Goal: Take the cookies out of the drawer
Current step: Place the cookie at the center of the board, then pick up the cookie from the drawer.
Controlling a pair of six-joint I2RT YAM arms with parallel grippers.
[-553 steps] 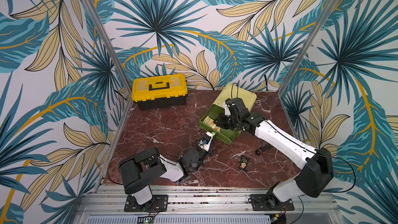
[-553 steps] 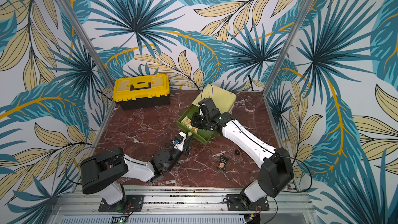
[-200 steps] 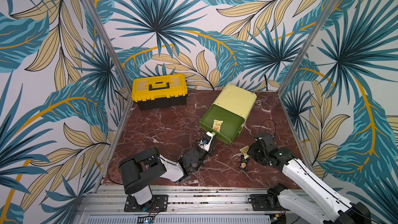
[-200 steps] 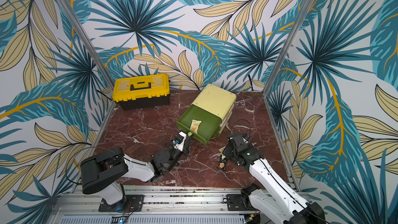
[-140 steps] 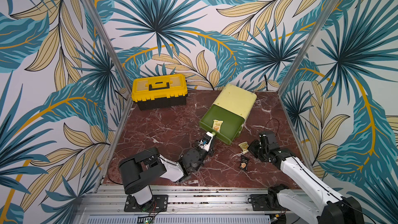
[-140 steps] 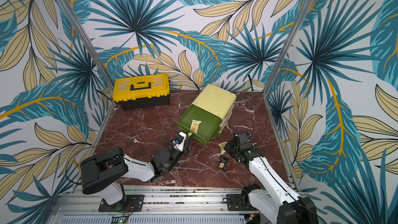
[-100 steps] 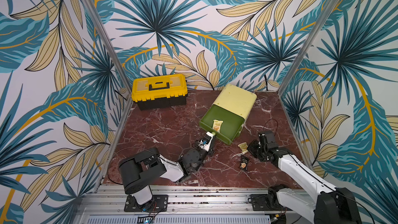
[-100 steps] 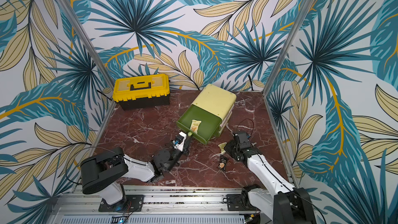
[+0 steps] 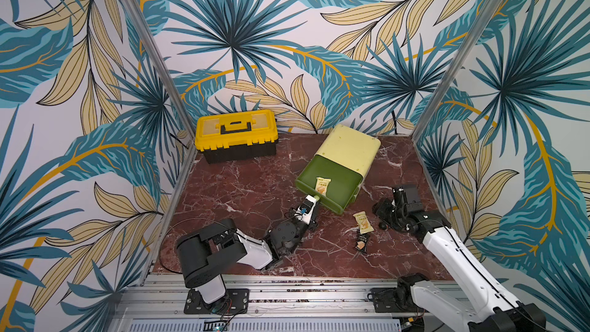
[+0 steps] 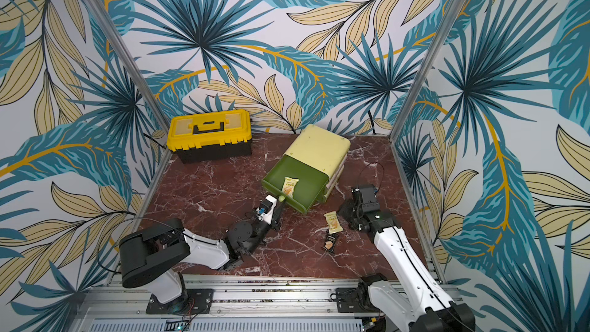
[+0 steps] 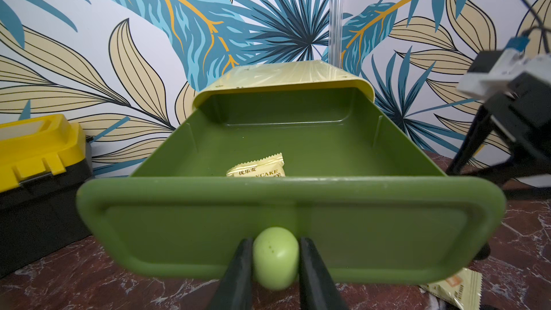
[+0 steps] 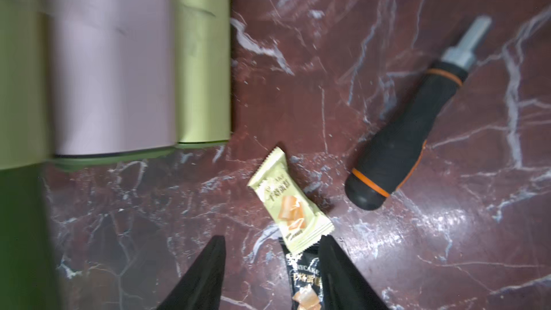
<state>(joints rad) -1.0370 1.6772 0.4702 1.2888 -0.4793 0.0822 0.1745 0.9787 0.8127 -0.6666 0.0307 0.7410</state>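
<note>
The green drawer [image 9: 335,201] stands pulled out of the pale yellow cabinet [image 9: 349,148]. One pale yellow cookie packet [image 9: 322,185] [image 11: 256,168] lies inside it. My left gripper [image 9: 314,201] [image 11: 275,259] is shut on the drawer's light green knob [image 11: 275,256]. On the table in front of the drawer lie another pale yellow packet [image 9: 363,221] [image 12: 290,204] and a black packet [image 9: 361,242] [image 12: 304,281], overlapping at their ends. My right gripper [image 9: 380,214] [image 12: 272,243] hovers just right of them, open and holding nothing.
A black screwdriver with orange rings [image 12: 399,144] lies on the marble beside the packets; my right gripper hides most of it in both top views. A yellow and black toolbox [image 9: 235,135] stands at the back left. Patterned walls close three sides.
My right gripper has opened and let go of the pale yellow packet, which now lies on the table against the black one. The gripper has drawn back to the right. The left arm is unmoved.
</note>
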